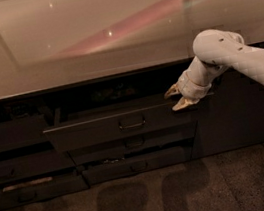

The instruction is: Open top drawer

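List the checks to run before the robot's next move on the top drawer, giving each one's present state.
1. Top drawer out from the cabinet front: ok, it stands out.
2. Gripper at the drawer: ok, at its right end, by the top rim.
3. Gripper's hold on the drawer: cannot tell.
4. Loop handle free: ok, nothing on it.
5. Drawer fully out: cannot tell.

The top drawer (91, 131) juts out under the countertop (89, 64), whose edge caps the gap at 12 o'clock, leaving a narrow slot over the tray. The gripper (176, 97), fingers spread, sits at the drawer's 3 o'clock end, and the arm (246, 59) crosses the cabinet door (240, 114) there. The loop handle (132, 123) is unblocked. At 6 o'clock, 2 lower drawers (137, 165) protrude slightly above open floor (138, 198).
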### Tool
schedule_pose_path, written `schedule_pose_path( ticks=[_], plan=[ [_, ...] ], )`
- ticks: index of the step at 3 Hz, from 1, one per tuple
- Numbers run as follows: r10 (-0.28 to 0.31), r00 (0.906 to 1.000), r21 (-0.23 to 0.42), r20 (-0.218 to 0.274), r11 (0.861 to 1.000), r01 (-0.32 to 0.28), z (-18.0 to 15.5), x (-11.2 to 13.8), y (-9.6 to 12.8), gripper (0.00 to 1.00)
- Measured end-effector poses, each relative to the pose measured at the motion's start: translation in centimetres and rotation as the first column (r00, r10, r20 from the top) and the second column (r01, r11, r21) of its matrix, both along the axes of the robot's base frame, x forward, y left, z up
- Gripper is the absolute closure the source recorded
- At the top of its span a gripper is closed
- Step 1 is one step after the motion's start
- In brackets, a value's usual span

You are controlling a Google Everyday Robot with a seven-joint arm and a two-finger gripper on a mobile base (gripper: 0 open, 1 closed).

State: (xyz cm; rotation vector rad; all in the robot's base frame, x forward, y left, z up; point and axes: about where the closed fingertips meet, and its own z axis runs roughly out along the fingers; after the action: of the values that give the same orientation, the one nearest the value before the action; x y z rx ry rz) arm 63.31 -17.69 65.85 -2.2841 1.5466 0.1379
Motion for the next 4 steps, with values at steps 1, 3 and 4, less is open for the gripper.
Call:
schedule_pose_path(
  ticks=[1, 3, 4],
  plan=[
    [0.006, 0.9999, 0.003, -0.009, 1.000, -0.006, -0.4, -1.7, 0.2, 1.00],
    [0.006, 0.9999, 0.003, -0.012, 1.000, -0.006, 0.0, -2.9, 0.3, 1.00],
    [0.006, 0.9999, 0.004, -0.011, 1.000, -0.006, 0.4, -3.0, 0.3, 1.00]
  ],
)
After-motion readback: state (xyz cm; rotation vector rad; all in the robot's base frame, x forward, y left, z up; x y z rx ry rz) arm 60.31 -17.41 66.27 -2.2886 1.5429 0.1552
